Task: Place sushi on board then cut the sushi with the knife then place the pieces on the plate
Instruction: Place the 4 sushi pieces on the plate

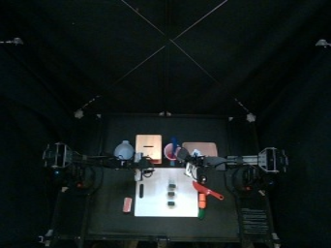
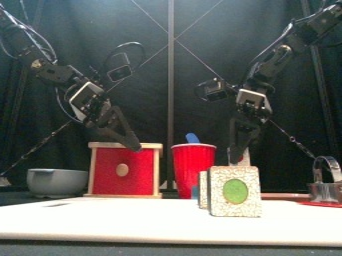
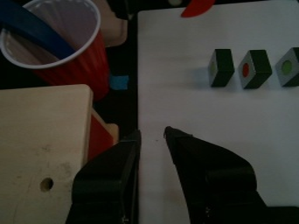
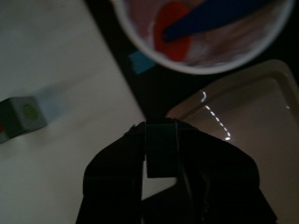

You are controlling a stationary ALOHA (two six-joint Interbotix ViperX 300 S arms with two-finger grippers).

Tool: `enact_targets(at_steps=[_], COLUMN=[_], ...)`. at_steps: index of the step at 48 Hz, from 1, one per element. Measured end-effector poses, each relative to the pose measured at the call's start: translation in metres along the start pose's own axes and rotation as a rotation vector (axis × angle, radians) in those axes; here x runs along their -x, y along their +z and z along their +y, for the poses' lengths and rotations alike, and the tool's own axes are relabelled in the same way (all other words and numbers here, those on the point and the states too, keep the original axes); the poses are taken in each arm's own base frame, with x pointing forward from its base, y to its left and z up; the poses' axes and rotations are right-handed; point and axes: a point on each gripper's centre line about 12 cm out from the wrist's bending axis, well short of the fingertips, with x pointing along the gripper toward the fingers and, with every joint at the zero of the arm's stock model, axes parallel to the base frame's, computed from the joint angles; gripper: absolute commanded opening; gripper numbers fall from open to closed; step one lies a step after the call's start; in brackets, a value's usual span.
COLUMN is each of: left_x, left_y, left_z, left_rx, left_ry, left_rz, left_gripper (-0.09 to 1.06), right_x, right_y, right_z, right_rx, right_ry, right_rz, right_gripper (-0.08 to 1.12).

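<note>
Three dark green sushi pieces (image 1: 171, 199) stand apart in a row on the white cutting board (image 1: 153, 215); the left wrist view shows them (image 3: 253, 68), the front view their green face (image 2: 235, 192). The red knife (image 1: 207, 190) lies across the board's right edge. My left gripper (image 3: 152, 136) hangs over the board's back edge, open by a narrow gap and holding nothing. My right gripper (image 4: 155, 140) is partly open and holding something, raised between the red cup (image 4: 205, 31) and the pink plate (image 4: 251, 101). The cup holds the blue knife (image 2: 191, 139).
Along the back stand the blue-grey bowl (image 1: 124, 148), the wooden box (image 1: 149, 145), the red cup (image 1: 172, 148) and the pink plate (image 1: 202, 150). A small red thing (image 1: 127, 203) lies left of the board. A metal cutter (image 2: 325, 180) sits far right.
</note>
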Motion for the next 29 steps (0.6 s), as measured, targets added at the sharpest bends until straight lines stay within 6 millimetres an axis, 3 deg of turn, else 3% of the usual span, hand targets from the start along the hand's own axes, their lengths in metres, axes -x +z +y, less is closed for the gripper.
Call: enact_targets(at_steps=[9,19,29], left_x=[0.0,0.0,0.0], left_y=[0.0,0.0,0.0], left_z=[0.0,0.0,-0.001], left_rx=[-0.001,-0.001,-0.001], left_ry=[-0.001,-0.001,-0.001], left_rz=[0.0,0.002,0.001], left_gripper=[0.7,0.71,0.7], right_x=[-0.021,-0.041,-0.044], right_y=[-0.006,-0.016,-0.018], right_z=[-0.023,-0.027,-0.03], right_rx=[-0.062,-0.072,-0.064], right_ry=[-0.045,-0.06,-0.069], right_rz=[0.06,0.118,0.134], right_gripper=[0.63,0.79,0.81])
